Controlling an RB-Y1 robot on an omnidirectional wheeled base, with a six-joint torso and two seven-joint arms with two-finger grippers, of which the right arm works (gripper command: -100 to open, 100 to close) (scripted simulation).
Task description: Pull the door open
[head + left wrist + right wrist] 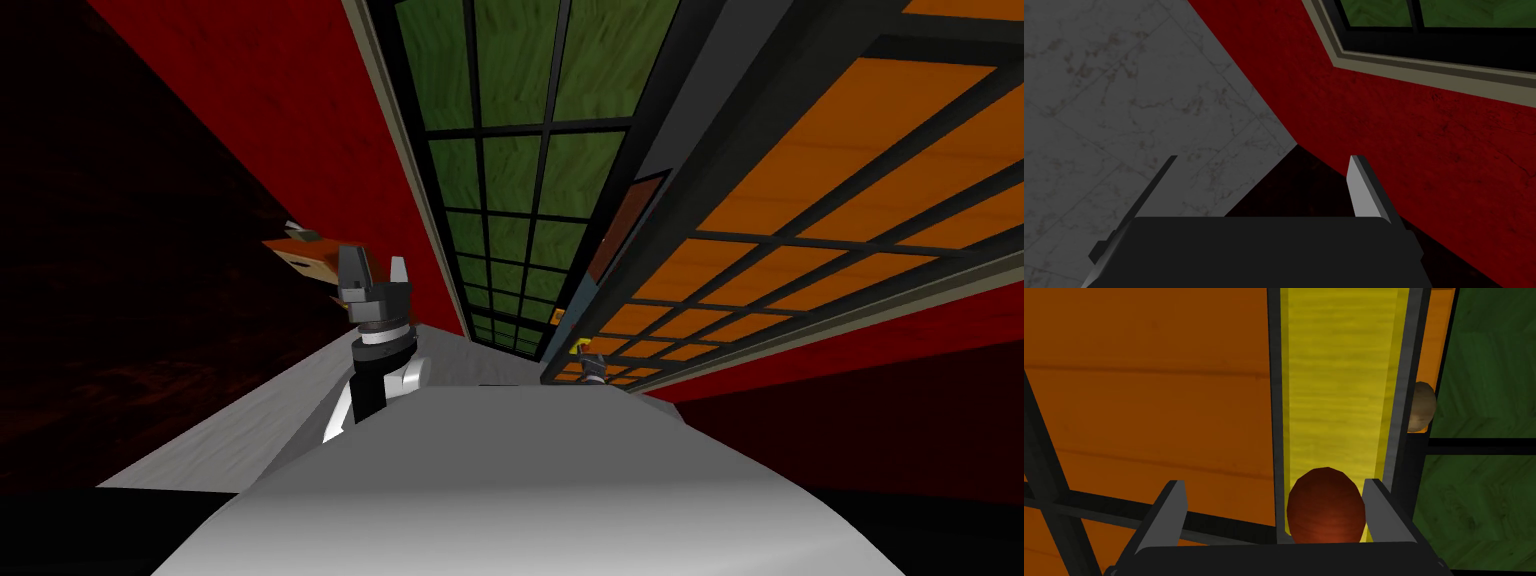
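The door (pixel 800 200) has orange panes in a dark grid and stands at my right. Its yellow edge strip (pixel 1336 388) runs up from a red-brown round knob (pixel 1326 505). My right gripper (pixel 1274 483) is open around that knob, which sits close against one finger (pixel 1381 508) and well apart from the other. A second, tan knob (pixel 1422 407) pokes out past the door's edge. In the head view the right gripper (pixel 592 368) is small, beside a yellow handle part (pixel 580 347). My left gripper (pixel 374 262) is raised at the left, open and holding nothing.
A green-paned panel (pixel 510 180) in a dark frame stands next to the door, with red wall (pixel 300 110) to its left. Grey marbled floor (pixel 1124 100) lies under the left gripper (pixel 1259 187). A small orange-brown object (pixel 305 250) sits by the left wall.
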